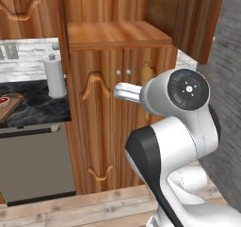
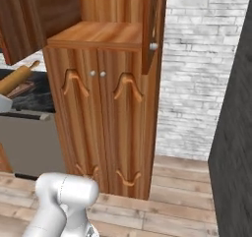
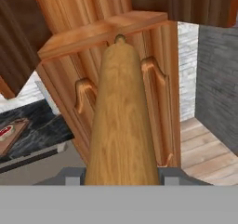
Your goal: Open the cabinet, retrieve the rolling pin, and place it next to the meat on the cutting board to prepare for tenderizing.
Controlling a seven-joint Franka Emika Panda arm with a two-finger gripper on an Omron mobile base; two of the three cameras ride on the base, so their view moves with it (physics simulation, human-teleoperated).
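Observation:
My gripper [image 3: 122,176] is shut on the rolling pin [image 3: 123,121], a light-tan wooden pin that points away from the hand toward the cabinet [image 3: 107,30]. The pin's end [image 1: 147,73] pokes out behind my arm, and the pin also slants up at the left edge of the right base view [image 2: 17,78]. The cabinet's upper doors stand open [image 1: 202,19] over a bare shelf [image 1: 117,33]. To the left, the cutting board [image 1: 10,104] lies on the dark counter with the red meat [image 1: 4,100] on it. In the hand view the board [image 3: 13,135] and the meat [image 3: 5,131] sit low left.
A white paper-towel roll [image 1: 55,75] stands on the counter beside the cabinet. A grey dishwasher front [image 1: 37,160] is below the counter. The cabinet's lower doors [image 2: 98,118] are closed. The open door with a silver knob [image 2: 153,46] juts out; a brick wall [image 2: 197,74] is on the right.

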